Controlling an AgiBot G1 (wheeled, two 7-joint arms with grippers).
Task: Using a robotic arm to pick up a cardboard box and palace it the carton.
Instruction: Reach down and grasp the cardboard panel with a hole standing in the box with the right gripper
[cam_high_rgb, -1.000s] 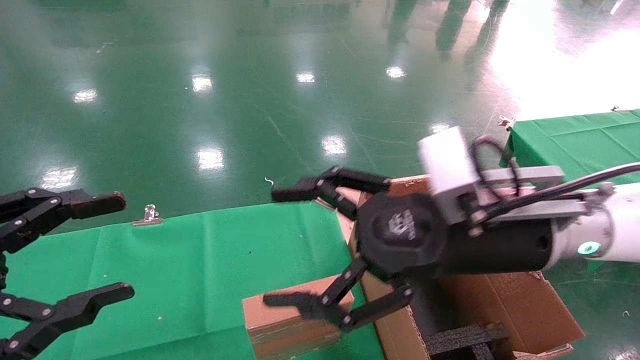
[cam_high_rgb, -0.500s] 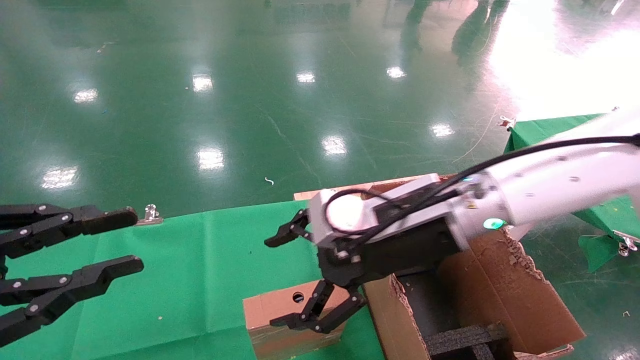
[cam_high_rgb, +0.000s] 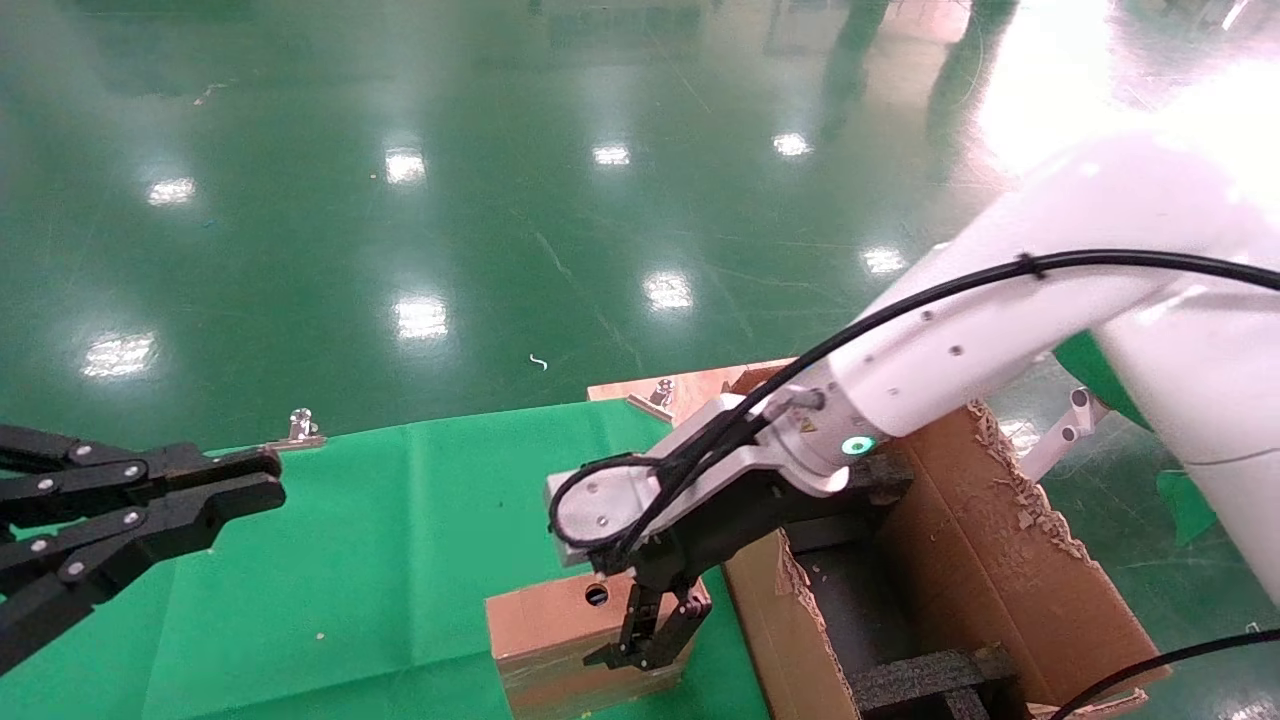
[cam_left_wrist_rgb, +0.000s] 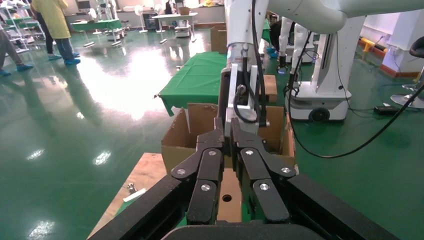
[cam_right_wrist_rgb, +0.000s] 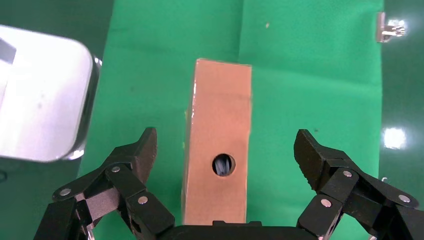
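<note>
right tool (cam_right_wrist_rgb: 225, 150) above cardboard box (cam_right_wrist_rgb: 218, 145), beside carton (cam_high_rgb: 1000, 560)

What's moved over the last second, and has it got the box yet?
The right gripper swung from level to pointing down over the small brown cardboard box, jaws open astride it, not gripping. The left gripper closed its jaws. Box and large corrugated carton stayed put.

Bright overhead lamps mirror off the glossy floor (cam_high_rgb: 500, 200); glare washes out at 2 o'clock; pictures stay sharp.
</note>
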